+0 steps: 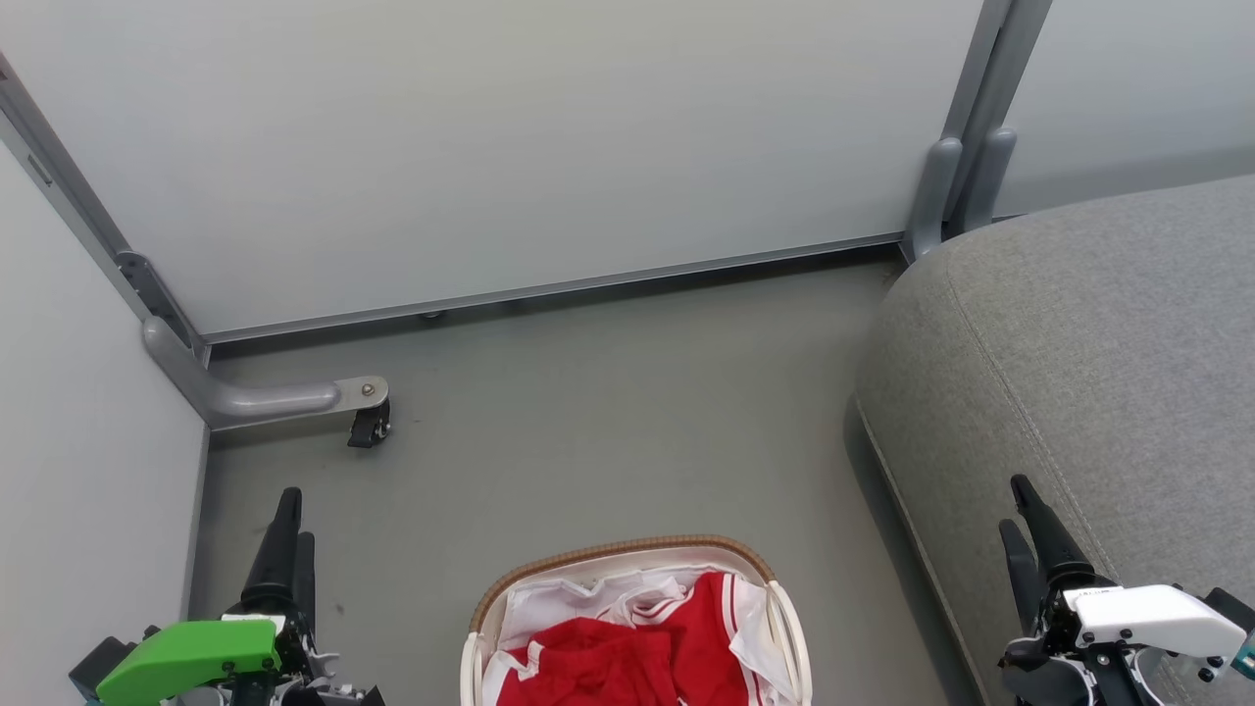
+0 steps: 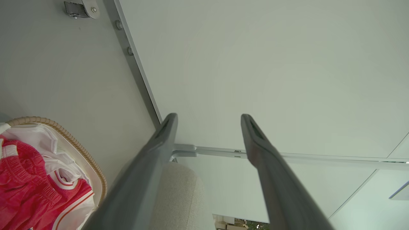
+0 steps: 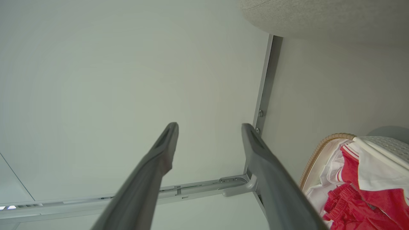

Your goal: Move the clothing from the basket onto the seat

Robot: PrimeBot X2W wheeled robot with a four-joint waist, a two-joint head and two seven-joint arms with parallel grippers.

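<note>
The right tool [image 3: 209, 127] holds its two dark fingers spread, nothing between them, before a pale wall panel [image 3: 111, 80]; at lower right the basket [image 3: 319, 150] holds the red clothing [image 3: 377, 198]; the grey seat [image 3: 319, 16] crosses the top right corner.

The left gripper [image 1: 297, 520] has two long, dark, tapering fingers [image 2: 143, 179]. Just behind their roots sits a blocky, angled cover in bright green [image 1: 186, 659]. The right gripper [image 1: 1015, 505] has the same dark fingers [image 3: 271, 185] (each with a shallow slot near its tip), backed by a white cover [image 1: 1152, 608] dotted with small dark screws [image 1: 1128, 606].
</note>
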